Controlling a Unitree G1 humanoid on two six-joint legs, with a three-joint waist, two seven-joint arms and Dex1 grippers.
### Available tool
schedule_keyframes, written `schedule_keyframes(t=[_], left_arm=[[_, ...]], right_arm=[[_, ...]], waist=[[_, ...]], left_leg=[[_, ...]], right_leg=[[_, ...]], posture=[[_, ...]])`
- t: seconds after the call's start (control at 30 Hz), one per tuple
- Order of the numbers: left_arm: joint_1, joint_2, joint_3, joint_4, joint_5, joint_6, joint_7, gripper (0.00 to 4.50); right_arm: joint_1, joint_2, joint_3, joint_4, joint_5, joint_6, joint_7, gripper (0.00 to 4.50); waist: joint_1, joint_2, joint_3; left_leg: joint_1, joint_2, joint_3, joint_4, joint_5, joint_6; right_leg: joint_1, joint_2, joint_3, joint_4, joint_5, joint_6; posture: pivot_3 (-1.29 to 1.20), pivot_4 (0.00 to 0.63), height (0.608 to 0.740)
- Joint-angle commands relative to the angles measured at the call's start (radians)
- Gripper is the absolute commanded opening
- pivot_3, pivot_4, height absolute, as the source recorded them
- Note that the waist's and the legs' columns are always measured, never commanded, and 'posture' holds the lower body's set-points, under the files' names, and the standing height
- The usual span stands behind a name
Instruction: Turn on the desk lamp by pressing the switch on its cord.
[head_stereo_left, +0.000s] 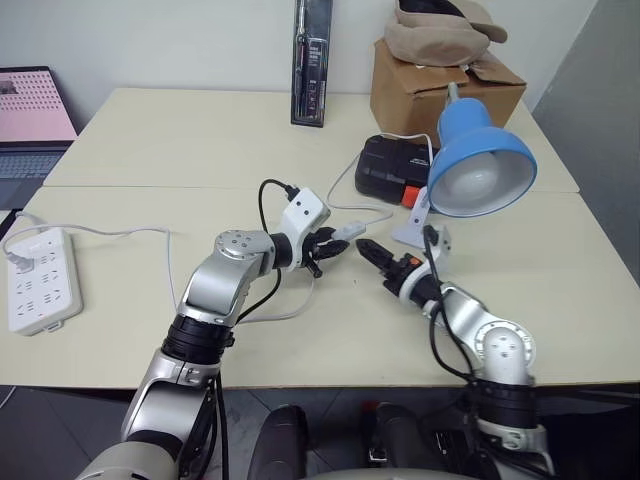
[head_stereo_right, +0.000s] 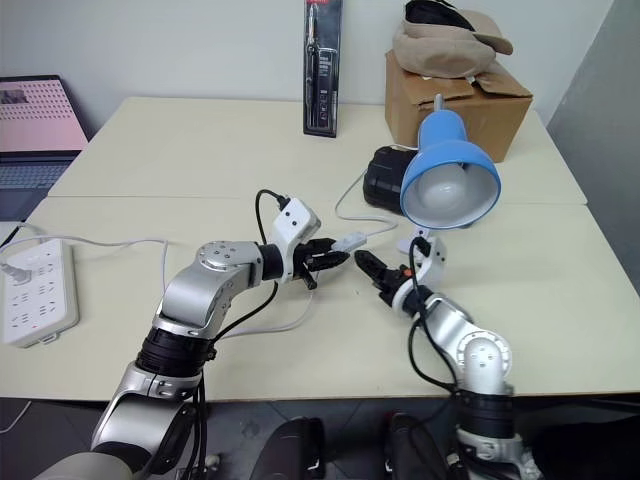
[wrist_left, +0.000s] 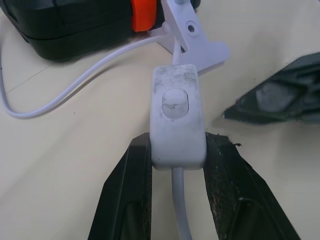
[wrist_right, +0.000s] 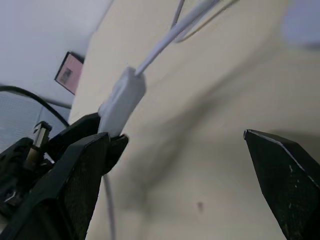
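At the centre of the head view, the left gripper (head_stereo_left: 330, 243) has its two black jaws clamped on the small white switch (wrist_left: 177, 117), one jaw on each long side, with the oval button facing up and uncovered. The cord (wrist_left: 75, 82) leaves the switch's far end and loops across the desk (head_stereo_left: 150, 140) toward a black case with an orange latch (head_stereo_left: 392, 168). The left forearm reaches in from the lower left of the frame, elbow bent, wrist angled toward the right and slightly downward.

Just right of the switch, the right gripper (head_stereo_left: 372, 250) points back at it from the lower right, its jaws spread wide apart and holding nothing, tips close to the switch but not touching. The right forearm rises from the bottom right, wrist rolled.

The desk lamp (head_stereo_left: 480, 160) stands in the upper right of the frame, blue shade tilted toward the camera, its small white base behind the right wrist. A cardboard box (head_stereo_left: 445, 85) sits behind it. A white power strip (head_stereo_left: 40, 280) lies at the left edge.
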Motion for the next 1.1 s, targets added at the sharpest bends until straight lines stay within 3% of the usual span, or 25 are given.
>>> schedule_keyframes(t=[0.03,0.2,0.6,0.87,0.93,1.1], left_arm=[[-0.018,0.000,-0.014,-0.029,-0.006,-0.042,0.000,1.07],[-0.016,0.015,-0.021,-0.019,-0.015,-0.088,-0.037,1.07],[-0.027,0.092,0.045,0.068,-0.083,-0.267,-0.182,1.07],[-0.014,0.025,-0.054,0.071,-0.013,-0.340,-0.141,1.07],[-0.017,-0.017,-0.087,0.070,0.014,-0.358,-0.106,1.07],[-0.019,-0.085,-0.112,0.150,0.041,-0.430,-0.076,1.07]], right_arm=[[-0.026,-0.032,-0.035,-0.027,0.014,-0.023,0.051,4.50],[0.007,-0.061,-0.058,-0.054,0.012,-0.040,0.080,4.50],[0.124,-0.067,0.057,-0.233,-0.226,-0.177,0.099,4.50],[0.229,-0.280,0.028,-0.330,-0.357,-0.216,0.228,4.50],[0.260,-0.288,-0.039,-0.357,-0.267,-0.177,0.226,4.50],[0.313,-0.180,-0.069,-0.389,0.210,-0.066,0.010,4.50]], waist=[[-0.001,0.000,0.000],[-0.005,0.000,0.000],[-0.008,0.000,0.000],[0.010,0.000,0.000],[0.016,0.000,0.000],[0.012,0.000,0.000]], left_leg=[[0.000,0.000,0.000,0.000,0.000,0.000],[0.000,0.000,0.000,-0.001,0.000,0.000],[0.000,0.001,-0.001,-0.001,0.000,0.000],[-0.002,-0.002,0.002,0.000,0.000,0.000],[-0.001,-0.001,0.001,0.000,0.000,0.000],[0.001,0.000,0.000,0.000,0.000,0.000]], right_leg=[[0.000,0.000,0.000,0.000,0.000,0.000],[0.000,0.001,0.000,0.000,0.000,0.000],[-0.001,0.001,0.000,0.000,0.000,0.000],[0.000,-0.002,0.001,-0.003,0.000,0.002],[0.000,-0.001,0.001,-0.002,0.000,0.002],[0.000,0.002,0.002,-0.001,0.000,0.001]], posture=[[0.00,0.150,0.740],[0.00,0.150,0.740],[0.00,0.150,0.740],[0.00,0.150,0.740],[0.00,0.150,0.740],[0.00,0.150,0.740]])
